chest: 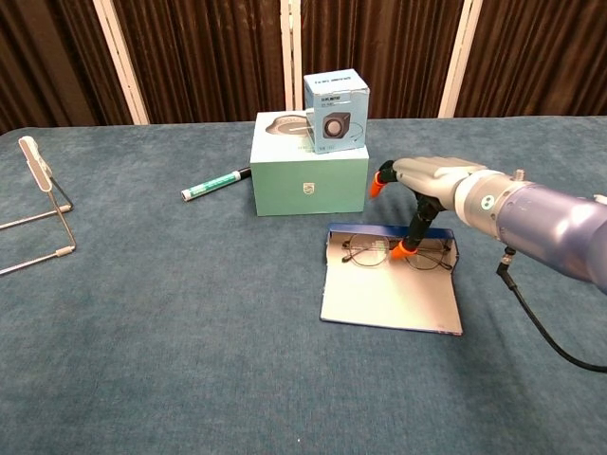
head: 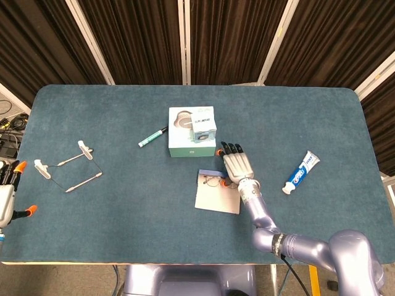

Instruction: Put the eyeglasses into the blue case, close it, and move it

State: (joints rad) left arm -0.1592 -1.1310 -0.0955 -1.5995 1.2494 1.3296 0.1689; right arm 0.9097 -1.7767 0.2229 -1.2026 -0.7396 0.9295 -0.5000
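Eyeglasses point(chest: 394, 254) lie folded on the opened blue case point(chest: 392, 296) before a green box point(chest: 308, 185), the right hand point(chest: 429, 186) spread above them, thumb tip touching the frame; the left hand point(head: 7, 196) hovers empty-fingered at the table's point(head: 123, 203) edge.

Two stacked boxes: large point(chest: 308, 178), small point(chest: 336, 98); one eyeglasses point(chest: 391, 254), case point(chest: 393, 294), marker point(chest: 212, 185), toothpaste tube point(head: 300, 172), wire stand point(head: 66, 166).
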